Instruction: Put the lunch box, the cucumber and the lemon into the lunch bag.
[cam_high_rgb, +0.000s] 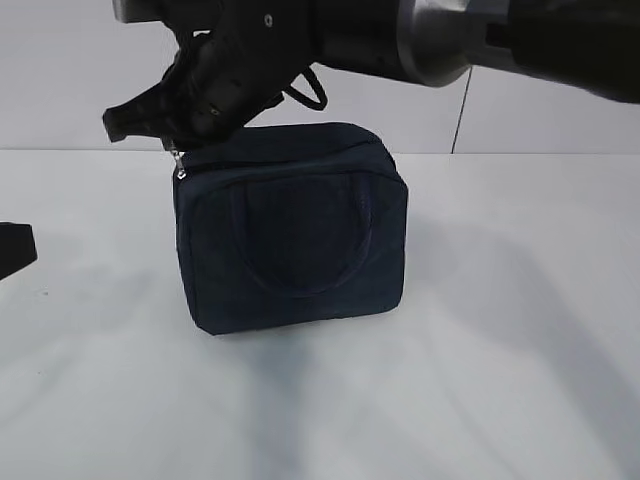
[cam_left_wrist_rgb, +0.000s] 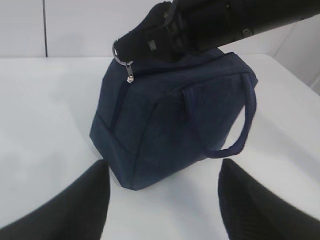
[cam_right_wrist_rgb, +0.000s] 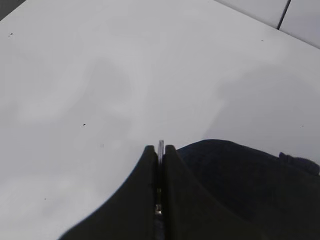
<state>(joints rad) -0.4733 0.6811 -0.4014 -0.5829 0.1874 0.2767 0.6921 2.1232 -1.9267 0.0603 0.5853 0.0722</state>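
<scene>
The bag stands upright near the middle of the table, one broad side with a loop handle facing the near edge. Its long axis runs left to right, and the zipper follows the top edge along that same line. The ring pull sits at the top left corner of the bag.

That corner is the point that matters. The right pincer reaches across from the right, over the bag's top, and its jaws are pressed together on the ring – the right wrist view shows the thin metal edge clamped between the two fingers, with the bag's top just behind and to the right. From there the zipper track stretches away to the right, so any pull along it would run back along the bag's long axis, toward the arm's own side.

The left pincer hangs high at the near left of the bag, jaws wide apart and holding nothing, its fingers pointing at the bag's left end but not touching it. It looks placed to steady the bag if needed.

No lunch box, cucumber or lemon shows in any view. Nothing else stands around the bag – only bare table and the pale wall behind.
</scene>
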